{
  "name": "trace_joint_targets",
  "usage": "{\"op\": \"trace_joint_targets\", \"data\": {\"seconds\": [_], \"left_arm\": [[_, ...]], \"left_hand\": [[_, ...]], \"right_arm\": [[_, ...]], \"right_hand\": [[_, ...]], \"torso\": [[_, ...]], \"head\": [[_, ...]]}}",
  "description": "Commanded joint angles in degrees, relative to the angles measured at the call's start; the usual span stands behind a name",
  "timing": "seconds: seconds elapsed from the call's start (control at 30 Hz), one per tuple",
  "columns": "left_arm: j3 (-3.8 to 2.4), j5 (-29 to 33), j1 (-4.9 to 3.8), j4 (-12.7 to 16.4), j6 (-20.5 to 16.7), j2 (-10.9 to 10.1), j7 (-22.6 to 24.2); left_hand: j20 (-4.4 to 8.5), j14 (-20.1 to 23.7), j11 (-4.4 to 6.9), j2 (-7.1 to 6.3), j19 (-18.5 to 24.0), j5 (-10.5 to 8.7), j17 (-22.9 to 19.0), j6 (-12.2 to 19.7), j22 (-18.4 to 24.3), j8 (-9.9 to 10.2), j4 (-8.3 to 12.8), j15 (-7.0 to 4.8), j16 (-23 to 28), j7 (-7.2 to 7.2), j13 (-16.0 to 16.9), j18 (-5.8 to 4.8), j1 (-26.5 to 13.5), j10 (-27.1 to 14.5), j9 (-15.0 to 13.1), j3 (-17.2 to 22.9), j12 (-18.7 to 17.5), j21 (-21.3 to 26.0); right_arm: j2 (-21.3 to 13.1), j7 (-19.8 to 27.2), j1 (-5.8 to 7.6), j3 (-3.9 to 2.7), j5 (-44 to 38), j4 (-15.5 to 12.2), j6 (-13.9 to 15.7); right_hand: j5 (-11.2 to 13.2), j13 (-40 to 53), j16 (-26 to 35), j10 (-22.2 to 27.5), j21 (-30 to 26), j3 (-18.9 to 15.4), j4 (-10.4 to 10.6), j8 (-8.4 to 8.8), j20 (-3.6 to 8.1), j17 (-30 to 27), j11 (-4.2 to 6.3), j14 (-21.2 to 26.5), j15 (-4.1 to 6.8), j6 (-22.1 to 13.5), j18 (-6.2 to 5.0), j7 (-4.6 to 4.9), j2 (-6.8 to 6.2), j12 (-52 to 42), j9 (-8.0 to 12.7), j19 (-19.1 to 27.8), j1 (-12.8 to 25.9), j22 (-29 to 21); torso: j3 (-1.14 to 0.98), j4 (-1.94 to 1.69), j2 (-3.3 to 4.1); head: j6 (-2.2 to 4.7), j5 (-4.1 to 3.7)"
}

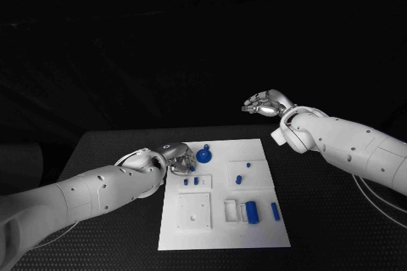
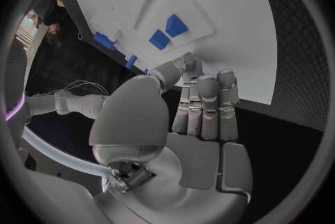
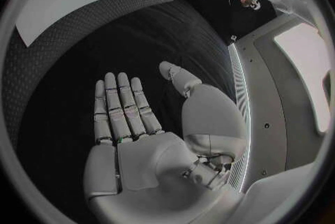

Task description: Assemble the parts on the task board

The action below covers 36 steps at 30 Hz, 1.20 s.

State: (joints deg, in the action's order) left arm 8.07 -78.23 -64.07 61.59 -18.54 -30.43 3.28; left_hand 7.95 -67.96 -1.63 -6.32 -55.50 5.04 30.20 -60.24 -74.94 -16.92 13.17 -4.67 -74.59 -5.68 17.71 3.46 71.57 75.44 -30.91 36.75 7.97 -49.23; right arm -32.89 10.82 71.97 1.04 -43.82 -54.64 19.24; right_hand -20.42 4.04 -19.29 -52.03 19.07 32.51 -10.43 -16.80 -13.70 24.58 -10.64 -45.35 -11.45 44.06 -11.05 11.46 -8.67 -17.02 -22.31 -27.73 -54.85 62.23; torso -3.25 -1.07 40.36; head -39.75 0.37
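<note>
Left hand at the board's edge — fingers curled, holding a small blue piece; right hand raised well off, flat open, empty.

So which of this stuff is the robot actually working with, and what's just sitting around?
Part of the job:
- white task board
- blue round part near the left hand
- blue cylinder
- small blue pieces on the board
- right hand, raised and empty

Just there:
- black table
- cable beside the right arm

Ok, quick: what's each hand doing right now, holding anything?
Left hand: mostly closed, holding a small blue piece, over the task board's edge.
Right hand: open, empty, raised off to the side of the board.
</note>
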Motion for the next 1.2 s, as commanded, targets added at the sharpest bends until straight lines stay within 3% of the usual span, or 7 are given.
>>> {"op": "trace_joint_targets", "data": {"seconds": [0.03, 1.03, 1.2], "left_arm": [[-0.01, -0.13, -0.02, -0.10, 1.26, 0.32, -0.01], [0.10, -1.17, -0.02, -0.36, 4.92, 1.47, -0.42], [0.10, -0.57, -0.02, -0.44, 4.17, 1.28, -0.07]], "left_hand": [[1.96, -0.37, -0.09, 0.09, -0.30, 0.25, -0.08, -0.20, -0.67, -0.16, -0.02, -0.03, 0.31, -0.06, 0.05, 0.62, -0.36, 0.44, -0.04, 0.37, -0.34, 0.26], [1.98, -0.22, -0.15, 0.18, -0.16, 0.13, -0.07, -0.04, -0.78, -0.02, 0.15, 0.03, 0.43, -0.14, 0.03, 0.48, -0.57, 0.35, 0.04, 0.38, -0.51, 0.31], [1.88, 0.34, -0.50, -0.63, 0.30, -0.38, -0.12, 2.71, -0.95, 1.56, 0.64, 0.37, 0.79, -1.18, -0.13, 0.29, -0.82, -0.49, 0.76, 0.13, -1.07, 0.43]], "right_arm": [[0.00, 0.46, -0.01, -0.01, -0.19, -0.10, -0.58], [-0.12, 0.41, -0.01, -0.01, -0.20, -0.24, -0.57], [-0.15, 0.41, -0.01, -0.02, -0.20, -0.24, -0.54]], "right_hand": [[-0.20, -0.09, -0.28, -0.26, -0.28, -0.28, 0.07, -0.28, -0.40, -0.07, -0.08, 0.25, 0.04, 0.02, -0.57, 1.08, 0.52, 0.21, 0.05, 0.16, 0.12, 0.07], [-0.20, -0.09, -0.31, -0.27, -0.33, -0.29, 0.08, -0.30, -0.43, -0.12, -0.09, 0.26, 0.04, 0.02, -0.61, 1.08, 0.52, 0.21, 0.10, 0.16, 0.17, 0.12], [-0.20, -0.09, -0.31, -0.27, -0.34, -0.29, 0.08, -0.30, -0.43, -0.13, -0.09, 0.27, 0.04, 0.02, -0.61, 1.08, 0.51, 0.21, 0.11, 0.16, 0.17, 0.13]], "torso": [[-0.03, 0.01, 0.01], [-0.03, 0.02, -0.02], [-0.01, -0.01, -0.03]], "head": [[-0.05, -0.01], [-0.17, -0.13], [-0.11, -0.11]]}}
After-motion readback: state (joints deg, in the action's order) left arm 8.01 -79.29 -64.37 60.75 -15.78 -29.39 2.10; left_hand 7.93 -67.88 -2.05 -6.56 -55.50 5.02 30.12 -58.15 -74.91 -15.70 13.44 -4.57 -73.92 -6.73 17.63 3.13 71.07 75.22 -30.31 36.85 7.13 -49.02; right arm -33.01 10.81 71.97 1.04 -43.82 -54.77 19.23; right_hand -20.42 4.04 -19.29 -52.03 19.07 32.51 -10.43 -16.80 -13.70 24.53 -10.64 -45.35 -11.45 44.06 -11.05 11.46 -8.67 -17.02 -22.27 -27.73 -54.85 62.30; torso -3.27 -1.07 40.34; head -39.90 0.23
